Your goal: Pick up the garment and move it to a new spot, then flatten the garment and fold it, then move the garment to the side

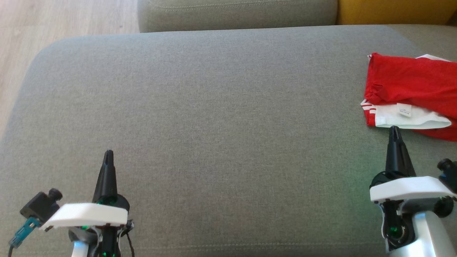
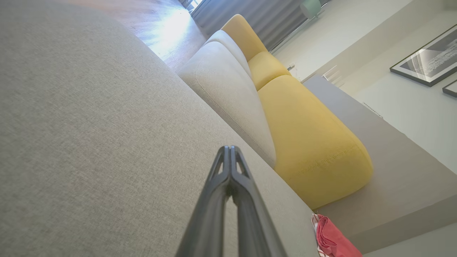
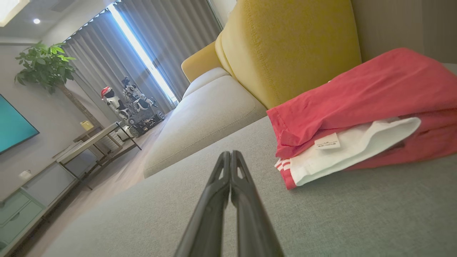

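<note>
Hovering over sofa [image 1: 214, 107]: my left end effector [image 1: 108, 154] and right end effector [image 1: 394, 129] both clenched, empty. Garment [image 1: 410, 80] lies folded at far right, just beyond right tip. Judged already set aside, so nothing to grip.

Red-and-white garment [image 1: 410, 85], grey sofa [image 1: 214, 107], yellow cushion [image 3: 285, 46].

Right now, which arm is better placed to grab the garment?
Right, likely. The right pincer sits just short of the red-and-white garment; the left pincer is far off across the grey cushion. Both are shut.
</note>
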Available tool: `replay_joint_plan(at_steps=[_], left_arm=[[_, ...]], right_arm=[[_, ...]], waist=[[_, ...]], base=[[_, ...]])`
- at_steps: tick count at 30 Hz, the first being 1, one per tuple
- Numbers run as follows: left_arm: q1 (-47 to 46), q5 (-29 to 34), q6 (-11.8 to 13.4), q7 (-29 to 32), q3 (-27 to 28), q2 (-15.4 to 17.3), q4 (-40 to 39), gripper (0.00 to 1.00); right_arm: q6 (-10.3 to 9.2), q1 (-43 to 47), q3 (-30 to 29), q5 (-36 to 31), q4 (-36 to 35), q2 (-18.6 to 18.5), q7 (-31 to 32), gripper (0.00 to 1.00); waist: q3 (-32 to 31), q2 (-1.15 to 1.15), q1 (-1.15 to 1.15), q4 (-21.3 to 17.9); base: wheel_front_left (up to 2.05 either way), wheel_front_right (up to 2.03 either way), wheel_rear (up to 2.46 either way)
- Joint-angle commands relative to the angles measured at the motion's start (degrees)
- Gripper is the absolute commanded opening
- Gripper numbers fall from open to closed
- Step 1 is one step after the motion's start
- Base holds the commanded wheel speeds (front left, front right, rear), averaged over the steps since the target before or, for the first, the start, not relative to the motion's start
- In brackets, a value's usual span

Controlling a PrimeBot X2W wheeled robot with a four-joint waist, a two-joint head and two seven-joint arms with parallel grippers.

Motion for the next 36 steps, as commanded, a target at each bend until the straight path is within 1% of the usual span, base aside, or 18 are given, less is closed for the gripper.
replay_joint_plan(at_steps=[1,36], left_arm=[[-3.1,-1.3,-0.4,0.4,1.0,1.0,-1.4,0.0],[-4.2,-18.4,-0.9,5.9,3.7,1.3,0.9,0.0]], right_arm=[[0.07,-1.3,0.1,2.0,-1.8,-0.2,0.5,0.0],[0.12,-0.7,-0.9,27.2,-1.4,-0.3,6.1,0.0]], waist=[[-0.1,0.0,0.0,0.0],[-1.8,0.0,0.0,-0.8]], base=[[0.0,0.0,0.0],[0.0,0.0,0.0]])
